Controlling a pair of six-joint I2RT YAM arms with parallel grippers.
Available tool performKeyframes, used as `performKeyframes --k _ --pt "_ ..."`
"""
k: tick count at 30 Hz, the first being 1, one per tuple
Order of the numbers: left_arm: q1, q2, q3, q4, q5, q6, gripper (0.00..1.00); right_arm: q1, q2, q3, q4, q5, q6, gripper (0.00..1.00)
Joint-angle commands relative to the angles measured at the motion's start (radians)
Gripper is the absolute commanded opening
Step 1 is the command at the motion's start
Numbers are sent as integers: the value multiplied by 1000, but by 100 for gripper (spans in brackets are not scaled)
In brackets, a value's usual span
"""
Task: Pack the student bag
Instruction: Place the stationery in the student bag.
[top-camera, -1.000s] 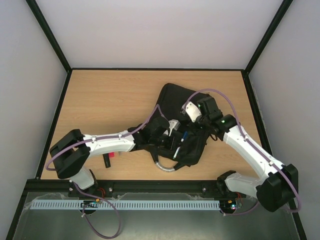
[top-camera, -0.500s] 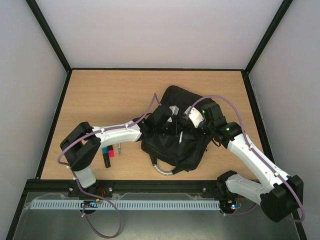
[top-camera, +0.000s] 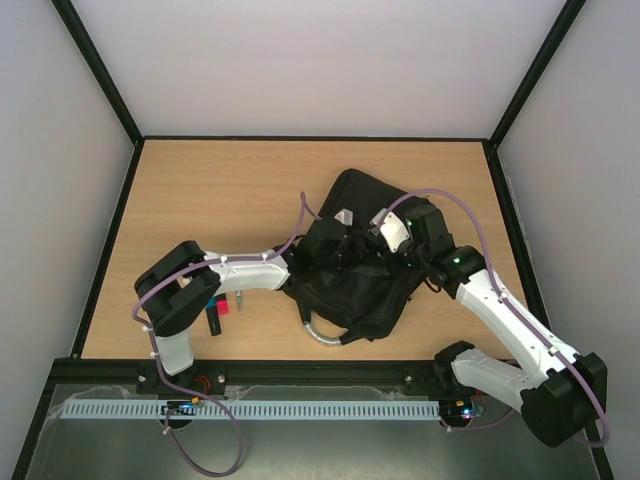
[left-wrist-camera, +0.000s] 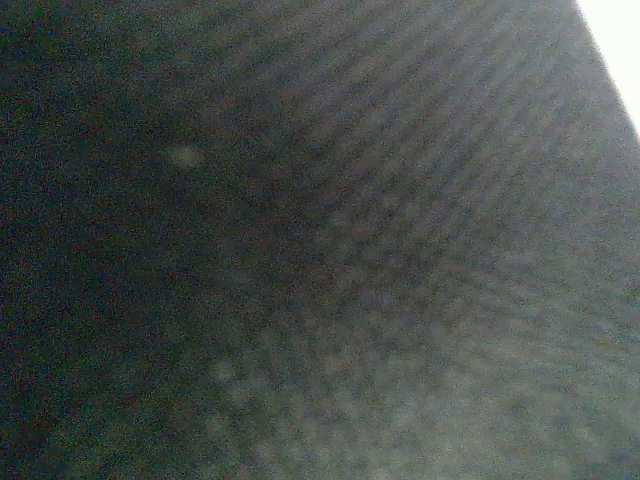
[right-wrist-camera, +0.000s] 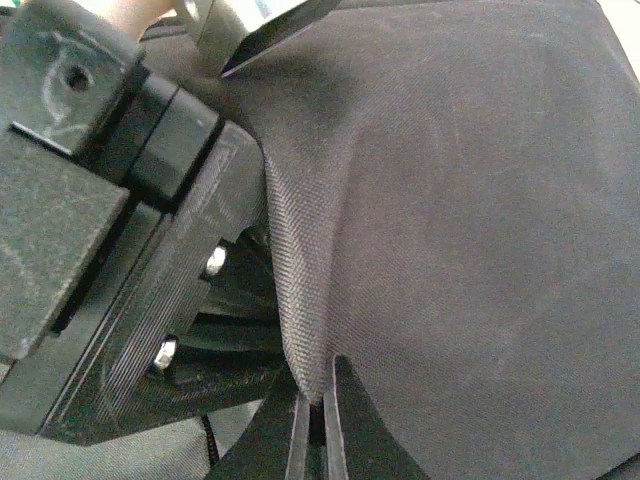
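The student bag (top-camera: 360, 290) sits a bit right of centre on the counter (top-camera: 200, 190), with its grey top handle (top-camera: 325, 336) pointing toward the near edge. The right hand (right-wrist-camera: 315, 425) is pinched tight on a raised fold of the bag's black fabric. The left hand (top-camera: 342, 246) is shoved in under that fabric. Its camera gets nothing but blurry dark weave, so I can't tell if its fingers are apart or together. A few markers (top-camera: 216, 310) lie on the counter beside the left arm.
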Motion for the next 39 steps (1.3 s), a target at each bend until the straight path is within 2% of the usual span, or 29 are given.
performKeyframes --k 1,5,9,12,19,27,31,39 --pt "1 33 53 174 7 -92 29 16 -41 -18 22 -99 15 1" --pt "-7 5 37 104 5 -86 38 16 -51 -36 43 -82 18 1" --pt "-46 -82 33 -81 -91 8 46 16 -62 -55 58 -65 16 1" --pt "-80 -155 19 -199 -146 72 48 16 -76 -73 72 -58 15 1" --pt "-121 -227 -78 -264 -113 89 45 16 -100 -101 83 -51 14 1" --pt "-172 -106 -25 -224 -32 149 29 15 -103 -103 88 -50 18 1" --pt "-192 -47 23 -239 -53 159 29 16 -105 -104 90 -48 21 1" --pt "-168 48 73 -149 -144 146 15 15 -104 -103 90 -58 27 1"
